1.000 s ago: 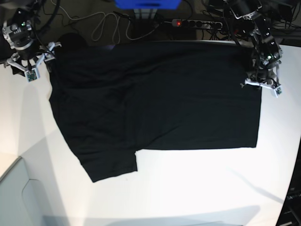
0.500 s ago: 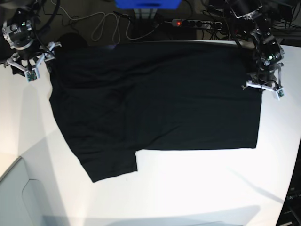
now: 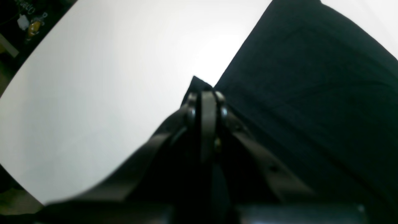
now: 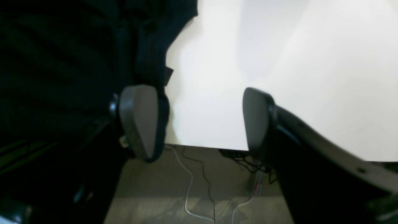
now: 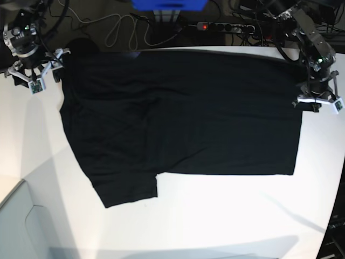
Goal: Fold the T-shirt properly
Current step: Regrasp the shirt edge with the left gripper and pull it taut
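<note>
The black T-shirt (image 5: 178,113) lies spread flat on the white table (image 5: 226,216), plain side up, with one sleeve toward the near left. At the shirt's right edge, my left gripper (image 5: 314,102) is shut on a small fold of the hem. The left wrist view shows that fold poking out past the closed gripper (image 3: 205,95), with the T-shirt (image 3: 311,81) stretching away to the right. My right gripper (image 5: 33,75) hangs open at the far left corner. In the right wrist view the gripper (image 4: 197,121) holds nothing, and the T-shirt (image 4: 77,56) lies beside its left finger (image 4: 138,119).
A power strip (image 5: 226,26), cables (image 5: 116,29) and a blue object (image 5: 168,4) lie behind the table's back edge. A grey box (image 5: 16,226) stands at the near left. The right wrist view shows the table edge with floor cables (image 4: 189,186) below.
My left gripper has closed on the shirt's right hem and moved up, lifting a small fold. The right gripper has stayed open in place.
</note>
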You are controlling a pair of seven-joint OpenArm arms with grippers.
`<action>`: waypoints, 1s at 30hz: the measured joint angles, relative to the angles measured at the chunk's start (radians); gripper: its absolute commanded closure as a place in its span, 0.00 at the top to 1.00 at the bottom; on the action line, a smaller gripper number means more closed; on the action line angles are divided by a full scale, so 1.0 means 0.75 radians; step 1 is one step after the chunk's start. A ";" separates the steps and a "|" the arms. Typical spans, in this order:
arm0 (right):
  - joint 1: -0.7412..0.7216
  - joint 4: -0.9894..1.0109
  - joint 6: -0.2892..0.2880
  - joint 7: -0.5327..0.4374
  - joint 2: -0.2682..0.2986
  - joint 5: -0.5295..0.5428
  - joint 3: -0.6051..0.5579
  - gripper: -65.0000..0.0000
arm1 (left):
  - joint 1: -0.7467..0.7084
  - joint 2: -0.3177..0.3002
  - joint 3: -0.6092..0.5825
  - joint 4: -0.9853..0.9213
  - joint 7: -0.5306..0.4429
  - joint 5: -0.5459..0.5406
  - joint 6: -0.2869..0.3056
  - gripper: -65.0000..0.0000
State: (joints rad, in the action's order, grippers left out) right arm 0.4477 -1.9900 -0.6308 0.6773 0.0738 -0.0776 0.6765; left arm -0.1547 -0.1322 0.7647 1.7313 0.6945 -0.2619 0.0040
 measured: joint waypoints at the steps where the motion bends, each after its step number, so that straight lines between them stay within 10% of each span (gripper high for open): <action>1: -0.002 0.001 0.000 0.000 0.000 -0.001 0.000 0.65 | 0.000 -0.001 0.004 -0.003 0.003 -0.001 0.000 0.00; 11: -0.002 0.001 -0.001 0.000 -0.001 -0.001 -0.003 0.65 | 0.031 0.004 0.001 -0.115 0.004 0.005 -0.001 0.00; 22: -0.005 0.001 0.000 -0.001 0.001 0.000 -0.004 0.65 | 0.048 0.003 0.007 -0.159 -0.002 0.002 -0.004 0.73; 30: -0.005 0.001 0.000 0.001 0.001 -0.001 -0.004 0.65 | -0.091 -0.002 0.009 -0.018 -0.008 -0.118 -0.006 0.84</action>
State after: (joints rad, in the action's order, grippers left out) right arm 0.4438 -1.9896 -0.6308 0.6777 0.0746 -0.0784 0.6739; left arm -0.2230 -0.1337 0.7712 1.7180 0.6888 -0.3504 -0.0006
